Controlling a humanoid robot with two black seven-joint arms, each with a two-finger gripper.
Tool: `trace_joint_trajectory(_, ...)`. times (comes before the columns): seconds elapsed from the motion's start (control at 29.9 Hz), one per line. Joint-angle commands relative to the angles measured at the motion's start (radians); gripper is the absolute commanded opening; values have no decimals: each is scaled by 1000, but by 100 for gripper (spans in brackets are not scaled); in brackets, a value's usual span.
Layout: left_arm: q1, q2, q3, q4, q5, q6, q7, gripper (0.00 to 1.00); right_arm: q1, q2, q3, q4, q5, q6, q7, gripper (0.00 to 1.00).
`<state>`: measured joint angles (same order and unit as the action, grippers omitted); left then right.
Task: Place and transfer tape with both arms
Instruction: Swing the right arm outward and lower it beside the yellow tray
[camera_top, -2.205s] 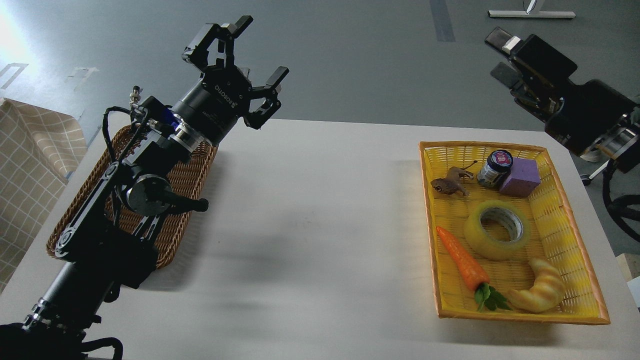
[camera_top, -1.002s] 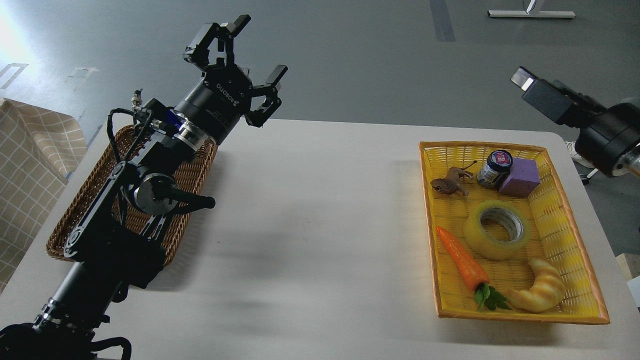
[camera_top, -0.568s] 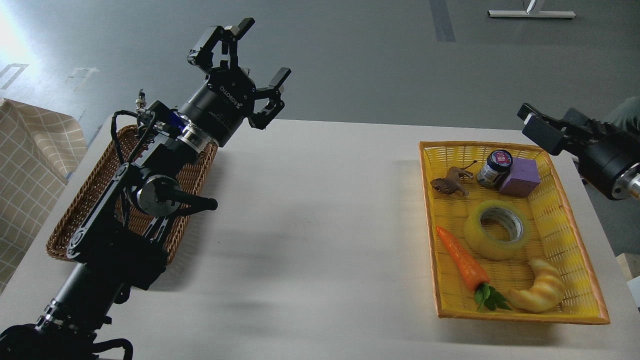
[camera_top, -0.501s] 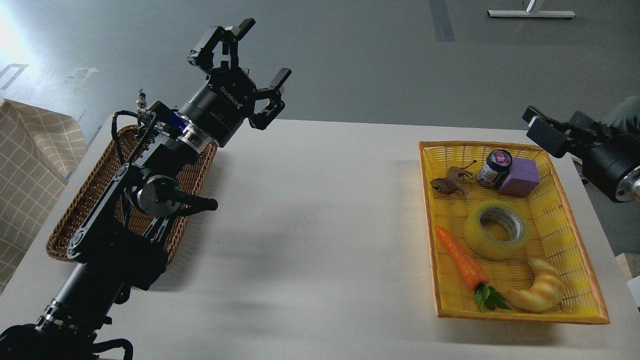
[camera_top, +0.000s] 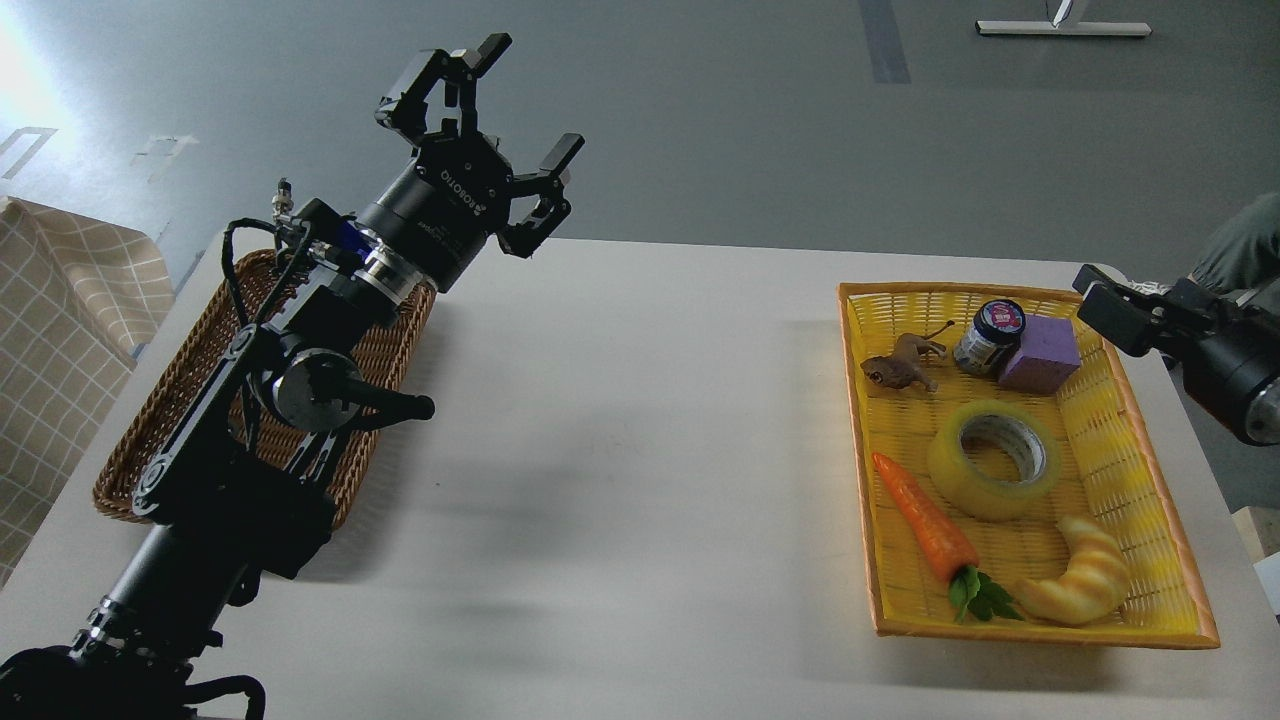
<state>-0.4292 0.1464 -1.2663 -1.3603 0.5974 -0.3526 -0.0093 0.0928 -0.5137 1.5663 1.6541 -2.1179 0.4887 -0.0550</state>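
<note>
The tape (camera_top: 962, 482), a translucent yellow roll with a grey-white core, lies flat in the middle of the yellow basket (camera_top: 1040, 632) at the right of the table. My left gripper (camera_top: 500, 105) is open and empty, raised above the table's far left, far from the tape. My right gripper (camera_top: 1110, 308) comes in from the right edge and hangs just beyond the basket's far right corner, above and behind the tape. It is dark and seen from the side, so its fingers cannot be told apart.
In the yellow basket with the tape are a carrot (camera_top: 925, 520), a croissant (camera_top: 1080, 585), a purple block (camera_top: 1042, 355), a small jar (camera_top: 990, 337) and a brown toy animal (camera_top: 900, 368). A brown wicker basket (camera_top: 165, 410) lies under my left arm on the white table (camera_top: 640, 450).
My right gripper has come down and moved right, from high above the table to near the yellow basket's far right corner. My left arm has barely shifted. The tape has not moved.
</note>
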Motion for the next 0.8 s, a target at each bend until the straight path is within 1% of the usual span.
trace_joint_trajectory(0.0,0,4,4,1,-1,0,3,98,-7,4,8,-4,4,0,0,97)
trace_joint_trajectory(0.33,1,-1,2,1,1,1,9,98,-33,17,-5,-102,0,0,-12,98)
trace_joint_trajectory(0.4,0,-1,2,1,1,1,9,98,-34,33,-9,-135,-2,0,-28,98)
trace_joint_trajectory(0.6,9,-10,1,1,2,1,9,98,-67,70,-15,-132,-2,0,-29,96)
trace_joint_trajectory(0.73,10,-33,1,1,2,1,9,98,-70,75,-19,-135,-2,0,-29,91)
trace_joint_trajectory(0.77,10,-33,1,1,2,1,9,98,-71,72,-22,-134,-1,0,-29,92)
